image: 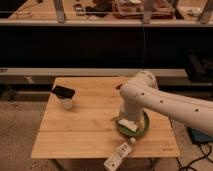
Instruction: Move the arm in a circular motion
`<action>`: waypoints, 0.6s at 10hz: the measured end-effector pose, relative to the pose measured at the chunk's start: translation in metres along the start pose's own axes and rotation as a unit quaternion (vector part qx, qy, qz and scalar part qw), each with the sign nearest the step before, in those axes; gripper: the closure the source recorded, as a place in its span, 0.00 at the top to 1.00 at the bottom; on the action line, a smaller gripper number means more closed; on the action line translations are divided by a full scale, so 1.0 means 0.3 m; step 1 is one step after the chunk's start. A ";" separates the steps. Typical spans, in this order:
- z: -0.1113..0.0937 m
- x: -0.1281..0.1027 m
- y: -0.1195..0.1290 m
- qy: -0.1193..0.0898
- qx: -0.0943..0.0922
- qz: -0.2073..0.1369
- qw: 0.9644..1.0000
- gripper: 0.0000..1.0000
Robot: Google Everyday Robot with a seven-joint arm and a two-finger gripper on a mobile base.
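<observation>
The arm (165, 102), white with small dark dots, reaches in from the right edge of the camera view. Its rounded elbow (142, 86) hangs over the right half of the wooden table (85, 132). From the elbow a thick segment drops down to the pale gripper (123, 118), which hangs above the left part of a green plate (142, 131). A white block (129, 124) lies on that plate just beside the gripper.
A clear cup (66, 103) with a flat black object (63, 92) on top stands at the table's left. A white bottle (118, 157) lies at the front edge. A small reddish thing (119, 86) peeks out behind the elbow. A dark shelf unit runs behind.
</observation>
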 end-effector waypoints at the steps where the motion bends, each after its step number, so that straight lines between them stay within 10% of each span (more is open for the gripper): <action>1: 0.062 -0.011 -0.118 -0.016 0.019 -0.036 0.999 0.80; 4: 0.191 0.082 -0.435 -0.029 0.068 -0.128 0.989 0.80; 6: 0.198 0.363 -0.460 0.010 0.050 -0.163 0.985 0.80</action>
